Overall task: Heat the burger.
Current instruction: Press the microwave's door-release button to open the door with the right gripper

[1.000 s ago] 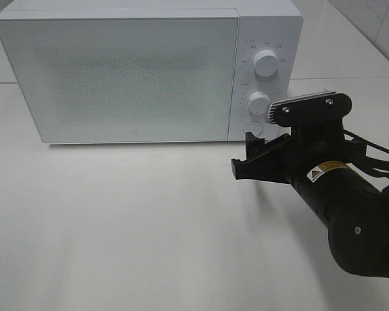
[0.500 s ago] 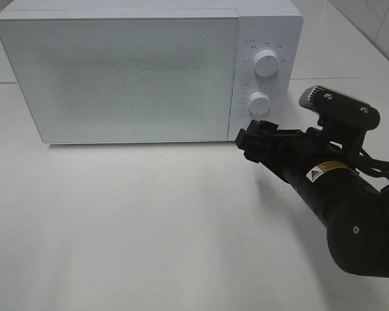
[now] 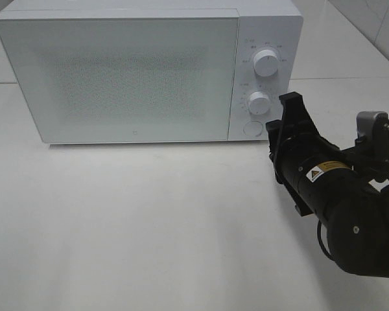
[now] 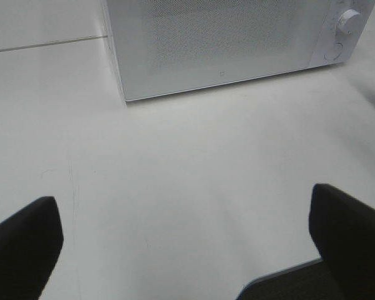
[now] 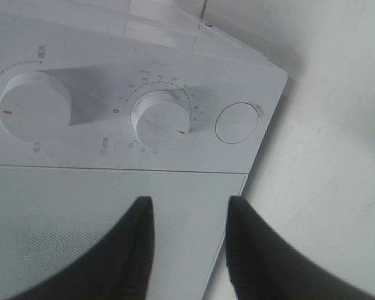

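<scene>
- Left pincer (image 4: 187,240), seen only from its own wrist camera, is spread wide. Its two dark fingertips (image 4: 25,244) stand far apart and grip nothing, with bare white table (image 4: 175,175) between them. It is well back from the microwave and faces the door.
- White microwave (image 3: 136,71) fills the upper left and centre of the overhead frame and stands on the table. Its door (image 3: 117,78) is shut, and the door's dotted grey panel shows nothing of the inside.
- Burger: it cannot be made out in any view, and whether it lies behind the shut door cannot be told.
- Control strip, just right of the door in the overhead frame, carries three white controls. From top to bottom these are an upper knob (image 3: 266,63), a lower knob (image 3: 259,102) and a round button (image 3: 252,127).
- Right pincer (image 3: 282,120) sits right of centre in the overhead frame. It is on a thick black arm (image 3: 350,220) that comes up from the lower right corner. It is just beside the lower knob and the button, and whether it touches the panel cannot be told.
- Right pincer's own camera shows two dark fingers (image 5: 137,250) a modest gap apart with nothing pinched between them. Beyond that gap lie the door's edge and the control strip with its lower knob.
</scene>
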You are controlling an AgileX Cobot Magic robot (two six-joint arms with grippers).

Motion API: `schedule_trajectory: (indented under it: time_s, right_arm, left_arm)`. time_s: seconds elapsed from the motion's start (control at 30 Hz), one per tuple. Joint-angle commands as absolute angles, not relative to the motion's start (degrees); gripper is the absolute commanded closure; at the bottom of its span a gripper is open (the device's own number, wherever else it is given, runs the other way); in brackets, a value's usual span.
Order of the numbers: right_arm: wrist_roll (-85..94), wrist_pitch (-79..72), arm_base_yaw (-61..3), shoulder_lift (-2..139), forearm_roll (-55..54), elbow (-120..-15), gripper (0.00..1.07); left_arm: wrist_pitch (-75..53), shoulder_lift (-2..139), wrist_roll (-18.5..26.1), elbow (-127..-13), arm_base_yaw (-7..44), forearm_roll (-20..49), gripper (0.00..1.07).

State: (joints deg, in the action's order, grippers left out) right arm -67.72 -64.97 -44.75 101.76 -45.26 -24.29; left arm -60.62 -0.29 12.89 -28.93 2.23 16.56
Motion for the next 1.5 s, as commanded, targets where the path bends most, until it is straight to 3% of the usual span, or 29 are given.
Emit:
schedule_trajectory:
  time_s: [0.03, 0.2, 0.53, 0.93, 1.5]
  right_arm:
    - [-72.5, -65.1, -44.9, 101.4, -45.5, -24.9, 0.92]
    - [-73.7, -65.0, -44.9, 101.4, -45.8, -24.9, 1.07]
    - [-78.2, -62.7, -44.9, 103.5, -48.5, -25.0, 1.07]
    - [-81.2, -62.7, -44.6, 112.4, -48.6, -32.3, 1.07]
    - [-80.9, -59.5, -37.5, 119.1, -44.2, -41.9, 1.07]
  left_arm:
    - [-59.9, -1.4, 12.6, -28.8, 2.1, 16.6, 0.04]
    - [-59.9, -1.4, 12.6, -28.8, 2.1, 16.6, 0.04]
    - [-59.9, -1.4, 12.6, -28.8, 2.1, 16.6, 0.04]
    - [-59.9, -1.4, 12.6, -28.8, 2.1, 16.6, 0.04]
    - [-59.9, -1.4, 12.6, -28.8, 2.1, 16.6, 0.04]
